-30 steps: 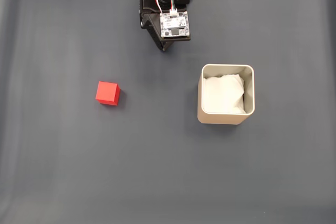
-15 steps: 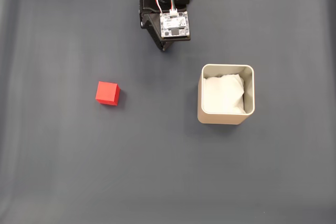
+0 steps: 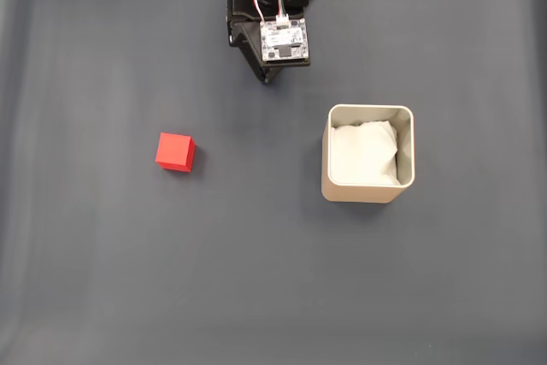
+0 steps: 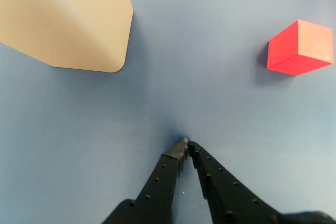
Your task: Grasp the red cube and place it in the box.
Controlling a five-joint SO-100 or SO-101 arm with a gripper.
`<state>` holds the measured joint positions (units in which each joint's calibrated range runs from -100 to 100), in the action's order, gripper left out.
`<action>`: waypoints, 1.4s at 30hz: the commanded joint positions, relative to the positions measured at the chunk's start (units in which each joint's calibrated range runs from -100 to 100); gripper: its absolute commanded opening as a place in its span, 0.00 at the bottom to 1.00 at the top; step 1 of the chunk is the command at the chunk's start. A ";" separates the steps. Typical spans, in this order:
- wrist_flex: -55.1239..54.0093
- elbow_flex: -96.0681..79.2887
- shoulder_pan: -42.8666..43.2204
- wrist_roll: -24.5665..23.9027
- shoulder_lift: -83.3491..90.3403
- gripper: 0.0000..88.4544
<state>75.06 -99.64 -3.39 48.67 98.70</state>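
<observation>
Wrist view shows the gripper [image 4: 185, 146] closed, empty. Fixed view shows white padding [image 3: 365, 154] inside the box [image 3: 368, 191]; the red cube [image 3: 174, 152] sits flat, slightly rotated.

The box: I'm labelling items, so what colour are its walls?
Beige, with white padding inside; the box shows best in the fixed view.

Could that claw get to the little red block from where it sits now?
Probably yes: bare mat lies between the shut gripper and the red cube, and the box stands off to the other side.
</observation>
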 commanded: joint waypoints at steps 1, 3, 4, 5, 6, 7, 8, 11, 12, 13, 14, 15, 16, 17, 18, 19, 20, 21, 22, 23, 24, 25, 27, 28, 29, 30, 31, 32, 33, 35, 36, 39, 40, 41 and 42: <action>0.79 -0.36 -0.42 0.88 1.21 0.00; 0.22 -0.36 -0.14 0.44 1.21 0.00; -0.44 -0.36 -0.14 0.20 1.21 0.00; -1.18 -0.36 -0.14 0.00 1.21 0.00; -2.24 -0.36 -0.14 -0.34 1.21 0.00; -3.30 -0.36 -0.06 -0.73 1.21 0.00; -4.37 -0.36 0.08 -1.12 1.21 0.00; -7.81 -0.36 0.29 -1.95 1.21 0.00; -9.20 -0.36 0.36 -2.25 1.21 0.00; -10.59 -0.36 0.36 -2.49 1.21 0.00; -11.90 -0.36 0.36 -2.78 1.21 0.00; -13.37 -0.36 0.36 -3.03 1.21 0.00; -14.60 -0.36 0.36 -3.13 1.21 0.00; -15.83 -0.36 0.36 -3.22 1.21 0.00; -17.22 -0.36 0.36 -3.32 1.21 0.00; -18.53 -0.36 0.36 -3.52 1.21 0.00; -19.92 -0.36 0.36 -3.71 1.13 0.00; -21.56 -0.36 0.29 -3.91 0.78 0.00; -23.20 -0.36 0.15 -4.15 0.34 0.00; -25.00 -0.27 0.08 -4.59 -0.09 0.00; -26.88 0.09 -0.06 -5.03 -0.70 0.00; -27.95 0.64 -0.06 -5.18 -1.22 0.00; -28.85 2.47 -0.06 -5.18 -2.61 0.00; -29.34 3.47 -0.06 -5.27 -3.31 0.00; -29.83 4.66 -0.06 -5.42 -4.18 0.00; -30.07 6.03 0.01 -5.42 -5.31 0.00; -30.24 7.40 0.08 -5.37 -6.36 0.00; -30.24 8.76 0.08 -5.32 -7.40 0.00; -30.24 10.23 0.08 -5.18 -8.79 0.00; -30.24 13.05 0.01 -4.98 -11.23 0.00; -30.24 14.52 -0.06 -4.93 -12.62 0.00; -30.24 18.35 -0.49 -4.74 -16.79 0.00; -30.24 19.54 -0.70 -4.69 -18.19 0.00; -30.16 20.72 -1.06 -4.59 -19.49 0.00; -29.99 22.18 -1.49 -4.54 -21.06 0.00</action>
<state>45.79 -84.00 -3.46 43.83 81.88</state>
